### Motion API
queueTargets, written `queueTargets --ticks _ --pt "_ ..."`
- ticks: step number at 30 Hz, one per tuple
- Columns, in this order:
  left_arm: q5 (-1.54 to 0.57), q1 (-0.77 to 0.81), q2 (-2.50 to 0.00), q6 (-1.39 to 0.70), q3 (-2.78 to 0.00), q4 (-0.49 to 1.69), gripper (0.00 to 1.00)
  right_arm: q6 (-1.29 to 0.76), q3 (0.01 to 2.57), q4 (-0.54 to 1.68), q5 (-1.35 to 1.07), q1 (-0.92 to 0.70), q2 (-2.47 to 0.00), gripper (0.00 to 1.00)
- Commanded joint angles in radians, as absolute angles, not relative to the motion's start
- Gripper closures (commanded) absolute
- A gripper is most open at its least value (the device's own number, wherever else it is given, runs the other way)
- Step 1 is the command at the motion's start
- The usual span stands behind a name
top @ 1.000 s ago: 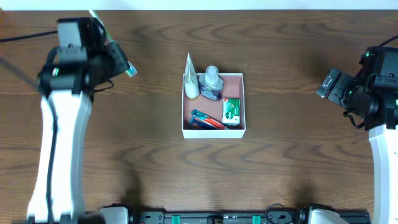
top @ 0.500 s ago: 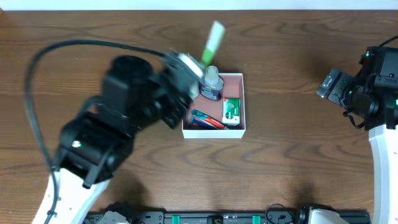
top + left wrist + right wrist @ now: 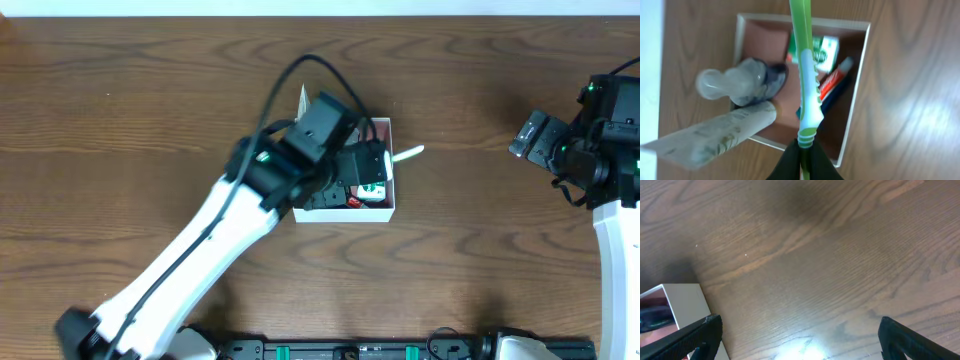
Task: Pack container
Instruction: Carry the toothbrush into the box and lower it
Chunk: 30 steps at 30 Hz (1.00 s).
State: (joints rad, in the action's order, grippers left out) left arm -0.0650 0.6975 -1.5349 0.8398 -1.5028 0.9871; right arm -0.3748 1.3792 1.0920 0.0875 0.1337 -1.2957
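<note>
Overhead and wrist views of the packing station. The container (image 3: pixel 345 213), a square shallow box with white walls and a pinkish-brown inside, sits near the middle of the dark wooden table (image 3: pixel 150 90), between the 2 arms. The left gripper (image 3: pixel 365 165) is poised directly over it, its jaws clenched on the butt end of a green-and-white plastic toothbrush (image 3: pixel 807 75). In the left wrist view the handle runs from the fingertips across the container's interior, and in the overhead view the pale head pokes out past the right wall. Whether the brush touches anything below cannot be told. 4 items lie inside: a clear plastic bottle with a dark-blue base (image 3: pixel 740 82) standing upright, a pale squeeze tube with a leafy print (image 3: pixel 715 135) whose flat end juts over one wall, a small green-and-white carton (image 3: pixel 827 50) in a corner, and a red-and-blue tube (image 3: pixel 835 82) just beside the carton. The right gripper (image 3: pixel 525 135) hangs near the table's right edge, well apart from the container, with its jaws spread wide over bare wood. Its wrist camera catches only 1 white corner of the box, at the left of the frame.
</note>
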Motion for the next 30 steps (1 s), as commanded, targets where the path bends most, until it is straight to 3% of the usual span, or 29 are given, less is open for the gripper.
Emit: queueTargets --ticks 1,9,22,26,30 --pt "0.033 0.7 -1.596 0.981 -1.496 0.992 0.94 -0.388 1.387 1.093 0.105 0.143 -1.288 0.01" --pt "0.152 0.694 -1.722 1.061 -1.496 1.011 0.94 -0.388 1.387 1.093 0.105 0.143 -1.288 0.01" --pt "0.15 0.673 -1.792 1.065 -1.496 1.021 0.94 -0.388 1.387 1.093 0.105 0.143 -1.288 0.01" --pt "0.15 0.676 -1.792 1.065 -1.496 1.02 0.7 -0.388 1.387 1.093 0.105 0.143 -1.288 0.01" --pt "0.15 0.699 -1.791 1.065 -1.496 1.019 0.59 -0.388 1.387 1.093 0.105 0.143 -1.288 0.01"
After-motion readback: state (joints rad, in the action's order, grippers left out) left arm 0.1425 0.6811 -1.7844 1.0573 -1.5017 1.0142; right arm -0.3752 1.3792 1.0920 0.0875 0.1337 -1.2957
